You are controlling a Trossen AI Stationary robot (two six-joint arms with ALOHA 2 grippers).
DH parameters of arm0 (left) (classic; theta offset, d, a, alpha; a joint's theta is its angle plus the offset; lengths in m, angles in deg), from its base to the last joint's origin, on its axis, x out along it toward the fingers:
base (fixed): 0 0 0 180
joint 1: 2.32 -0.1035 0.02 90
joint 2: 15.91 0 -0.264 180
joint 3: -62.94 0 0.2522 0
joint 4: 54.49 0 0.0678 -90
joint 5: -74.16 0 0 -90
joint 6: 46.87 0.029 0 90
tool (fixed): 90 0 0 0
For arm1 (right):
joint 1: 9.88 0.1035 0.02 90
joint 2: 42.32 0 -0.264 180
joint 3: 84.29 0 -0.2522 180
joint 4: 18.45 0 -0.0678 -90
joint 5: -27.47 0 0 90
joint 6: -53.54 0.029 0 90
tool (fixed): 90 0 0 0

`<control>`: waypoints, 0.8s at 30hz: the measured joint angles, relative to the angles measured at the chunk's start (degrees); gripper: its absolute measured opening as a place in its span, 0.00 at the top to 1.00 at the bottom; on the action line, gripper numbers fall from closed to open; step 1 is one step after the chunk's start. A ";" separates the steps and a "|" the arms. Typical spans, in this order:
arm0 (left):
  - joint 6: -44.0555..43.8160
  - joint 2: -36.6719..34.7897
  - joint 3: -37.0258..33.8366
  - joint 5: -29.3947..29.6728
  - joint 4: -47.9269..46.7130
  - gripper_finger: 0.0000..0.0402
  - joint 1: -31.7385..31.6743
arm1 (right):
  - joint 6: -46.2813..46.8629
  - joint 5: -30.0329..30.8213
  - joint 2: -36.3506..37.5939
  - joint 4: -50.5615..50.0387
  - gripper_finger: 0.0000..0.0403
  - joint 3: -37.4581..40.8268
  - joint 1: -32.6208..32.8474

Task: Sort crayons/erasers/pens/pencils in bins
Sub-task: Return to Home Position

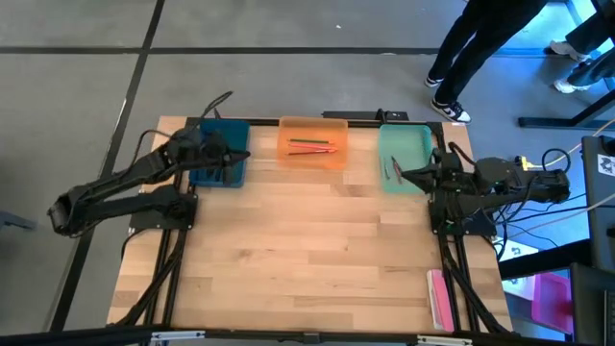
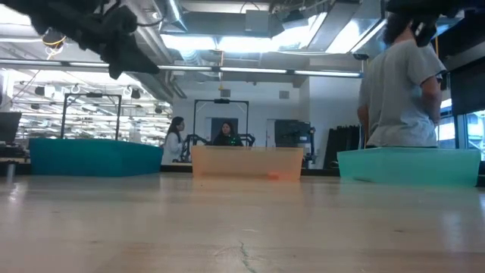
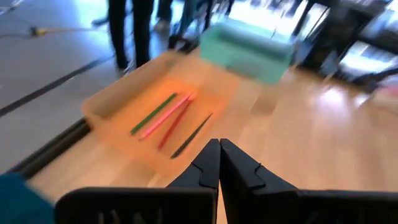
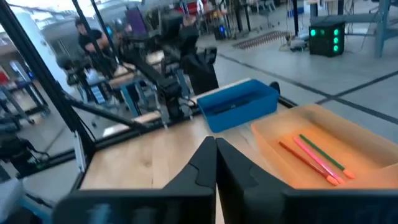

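Looking straight down on a pale wood desk (image 1: pixel 307 259): got three bins lined up along the far edge, blue bin (image 1: pixel 231 130) on the left, orange bin (image 1: pixel 298 161) in the middle, green bin (image 1: pixel 408 144) on the right. Can spot a green stick (image 1: pixel 309 142) and a red stick (image 1: pixel 313 150) lying in the orange bin, plus a grey stick (image 1: pixel 392 169) in the green bin. Found the left gripper (image 1: pixel 236 157) hanging over the blue bin and the right gripper (image 1: pixel 404 174) over the near end of the green bin.

Moving to the low view: all three bins in a row, with the left arm (image 2: pixel 98 30) up above the blue bin and a person (image 2: pixel 402 83) standing behind the green bin. Can only make out a reddish smudge (image 2: pixel 274 176) through the orange wall, probably a stick.

Over to the left wrist view, pretty blurry: fingers (image 3: pixel 208 165) pressed together tip to tip, pointed toward the orange bin with the green and red sticks, a pink stick (image 3: pixel 166 117) and a dark stick (image 3: pixel 193 134) inside.

Right wrist view: that gripper's fingers (image 4: pixel 202 165) likewise closed up tight, facing the orange bin's sticks, with the blue bin and left arm beyond.
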 joint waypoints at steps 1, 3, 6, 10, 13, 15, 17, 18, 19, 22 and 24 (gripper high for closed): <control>-1.16 -1.48 -1.90 -1.23 2.50 1.00 -0.15 | 0.16 -0.02 1.55 0.01 0.99 0.69 0.00; -2.41 -4.07 -5.04 -3.20 6.26 1.00 -0.43 | 0.14 0.04 4.35 -0.20 0.99 1.85 0.00; -2.90 -7.43 -7.92 -3.92 7.94 1.00 -0.59 | -0.30 0.07 8.43 -0.22 0.99 3.13 0.00; -3.78 -11.63 -10.86 -4.45 9.12 1.00 -0.58 | -1.06 0.08 13.86 -0.41 0.99 5.03 0.00; -4.23 -15.64 -13.03 -4.50 10.21 1.00 -0.59 | -1.05 0.07 18.03 -0.51 0.99 6.79 0.00; -4.40 -18.08 -14.07 -4.50 9.92 1.00 -0.59 | -0.95 0.21 18.81 -0.44 0.99 7.62 0.00; -4.49 -20.59 -14.86 -4.48 9.81 1.00 -0.59 | -1.00 0.08 18.59 -1.08 0.99 7.87 0.02; -4.48 -21.69 -15.13 -4.48 9.80 1.00 -0.59 | -0.97 0.09 18.35 -0.75 0.99 7.84 0.02; -4.48 -22.79 -15.42 -4.50 10.18 1.00 -0.58 | -0.94 0.09 18.24 -0.67 0.99 7.76 0.02; -4.46 -26.09 -16.73 -4.28 10.11 1.00 -0.59 | -1.00 0.11 18.78 -0.51 0.99 7.81 0.02; -4.51 -28.48 -17.95 -4.28 9.89 1.00 -0.59 | -1.03 0.11 18.76 -0.56 0.99 7.76 0.02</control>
